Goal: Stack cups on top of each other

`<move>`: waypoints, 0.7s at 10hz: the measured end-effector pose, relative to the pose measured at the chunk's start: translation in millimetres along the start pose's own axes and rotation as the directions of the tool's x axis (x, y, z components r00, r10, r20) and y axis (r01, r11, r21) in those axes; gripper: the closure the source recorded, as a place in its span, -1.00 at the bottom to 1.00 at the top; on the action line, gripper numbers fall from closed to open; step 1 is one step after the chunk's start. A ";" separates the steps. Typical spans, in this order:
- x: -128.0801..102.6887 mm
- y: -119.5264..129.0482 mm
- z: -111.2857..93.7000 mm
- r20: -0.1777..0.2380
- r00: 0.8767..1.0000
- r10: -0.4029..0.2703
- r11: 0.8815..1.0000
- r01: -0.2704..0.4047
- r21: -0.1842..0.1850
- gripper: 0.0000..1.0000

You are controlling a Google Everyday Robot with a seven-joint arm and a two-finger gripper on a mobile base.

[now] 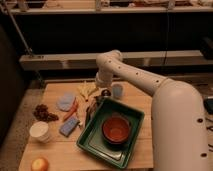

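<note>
The small pale blue-grey tumbler (117, 91) stands upright at the back of the wooden table (55, 150), just behind the green tray (90, 142). The wider white cup (40, 131) with a cream inside stands upright at the front left, far from the tumbler. My gripper (98, 98) hangs from the white arm, low over the table just left of the tumbler, at the tray's back left corner. It is pale and partly merges with the things under it.
A big orange-red bowl (116, 128) sits in the green tray. Yellow banana-like pieces (86, 89), a pale blue lid (65, 101), a carrot (71, 110), a blue sponge (69, 126), dark fruit (42, 112) and an orange fruit (40, 164) lie on the table's left part.
</note>
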 end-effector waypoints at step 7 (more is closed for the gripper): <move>17.3 -4.5 32.6 0.075 0.997 -0.005 1.000 0.004 0.012 -0.60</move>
